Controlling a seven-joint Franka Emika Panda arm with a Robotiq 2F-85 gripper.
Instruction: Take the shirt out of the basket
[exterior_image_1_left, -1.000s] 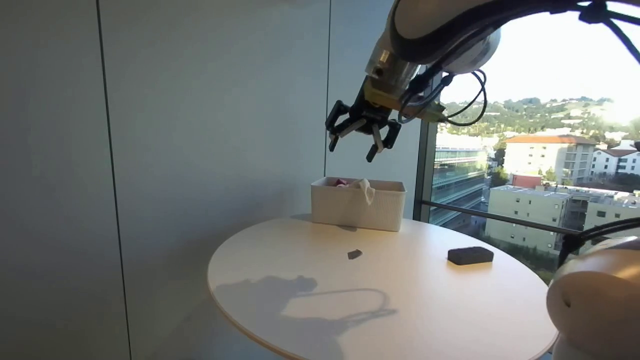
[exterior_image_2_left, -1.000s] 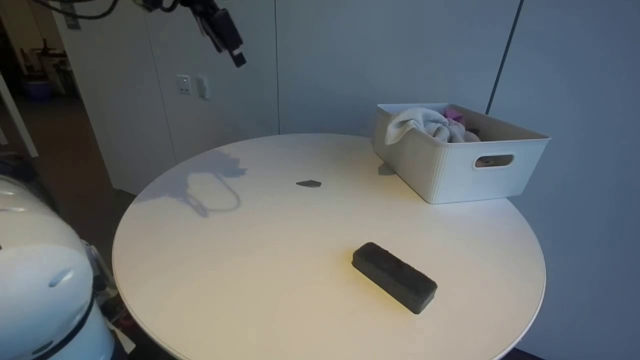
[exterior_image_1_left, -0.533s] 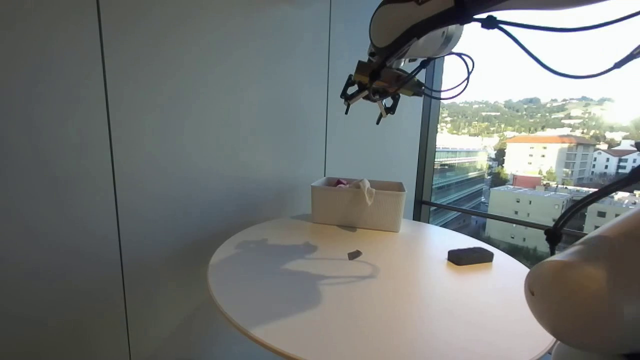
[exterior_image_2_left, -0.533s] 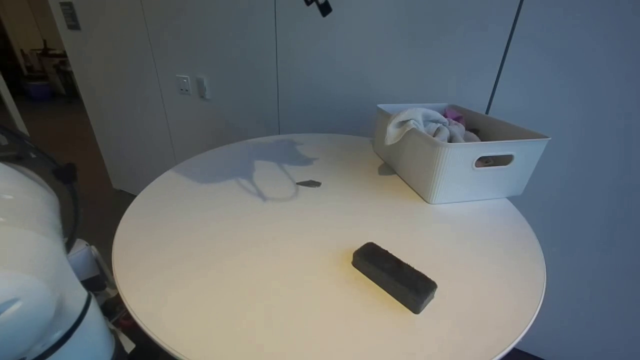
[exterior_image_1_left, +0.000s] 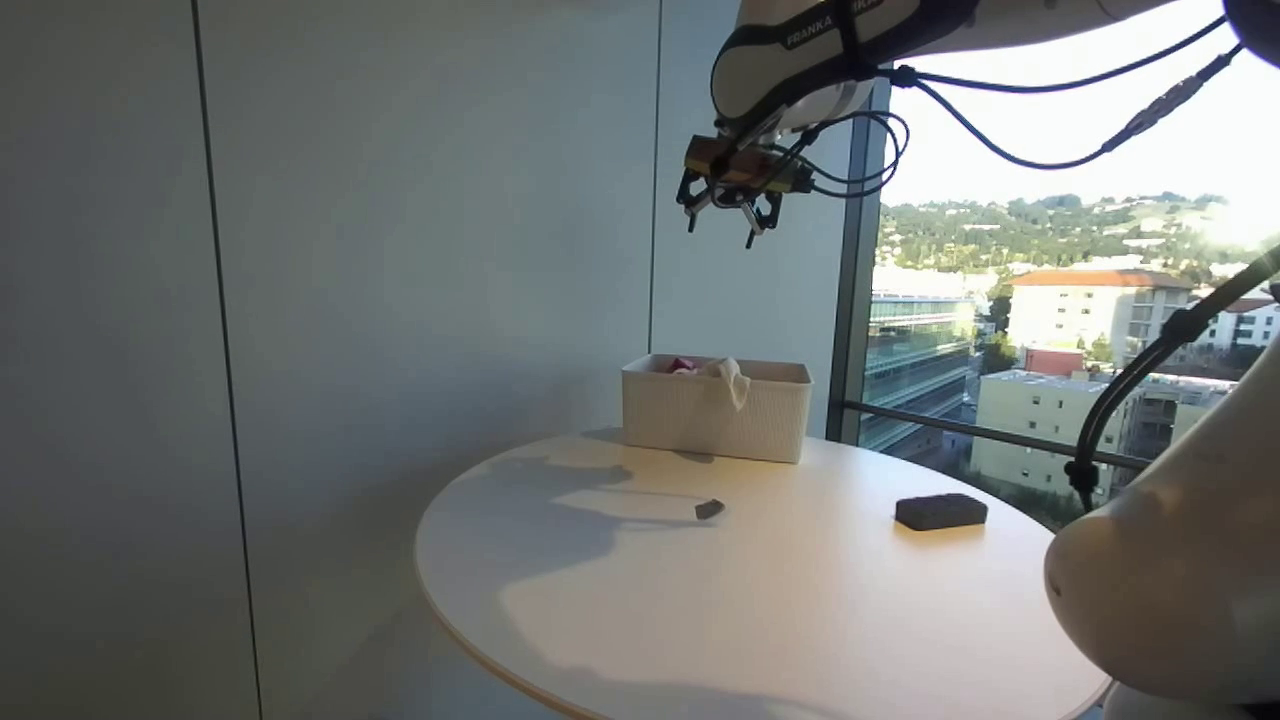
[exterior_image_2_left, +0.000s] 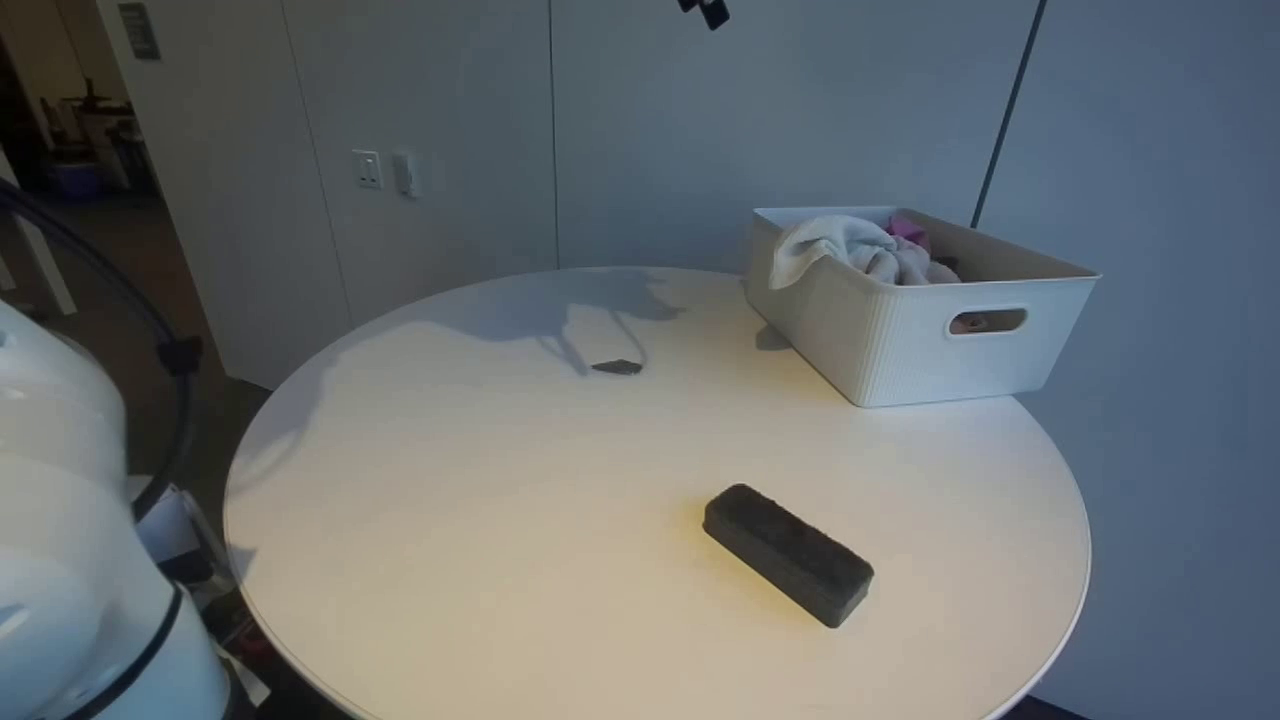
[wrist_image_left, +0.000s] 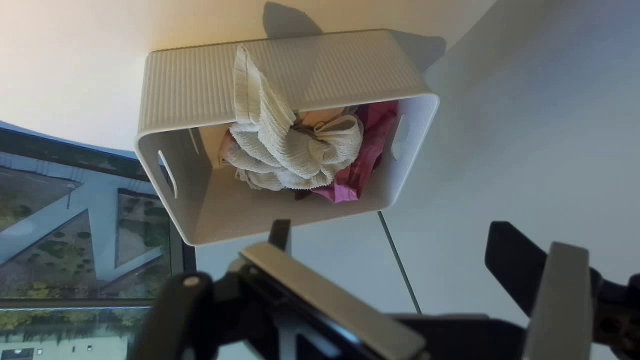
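Observation:
A white ribbed basket (exterior_image_1_left: 680, 425) stands at the table's far edge. It also shows in an exterior view (exterior_image_2_left: 985, 370) and in the wrist view (wrist_image_left: 185, 87). A cream-white cloth (wrist_image_left: 285, 150) lies bunched in it, one end hanging over the rim; this shows in both exterior views (exterior_image_1_left: 736, 385) (exterior_image_2_left: 838, 245). A pink cloth (wrist_image_left: 370, 145) lies beside and partly under it. I cannot tell which is the shirt. My gripper (exterior_image_1_left: 720, 233) is open and empty, high above the basket's height. In the wrist view my gripper (wrist_image_left: 392, 243) has widely spread fingers. Only a fingertip (exterior_image_2_left: 713, 13) shows in one exterior view.
A dark block (exterior_image_1_left: 940, 512) lies on the round white table (exterior_image_1_left: 820, 610), also seen in an exterior view (exterior_image_2_left: 790, 555). A small flat dark piece (exterior_image_1_left: 709, 509) lies nearer the basket. A wall (exterior_image_1_left: 440, 250) and a window stand close behind.
The gripper has risen and moved across the table towards the basket, tilting to point more downward. It stays open. The basket, cloths and block have not moved.

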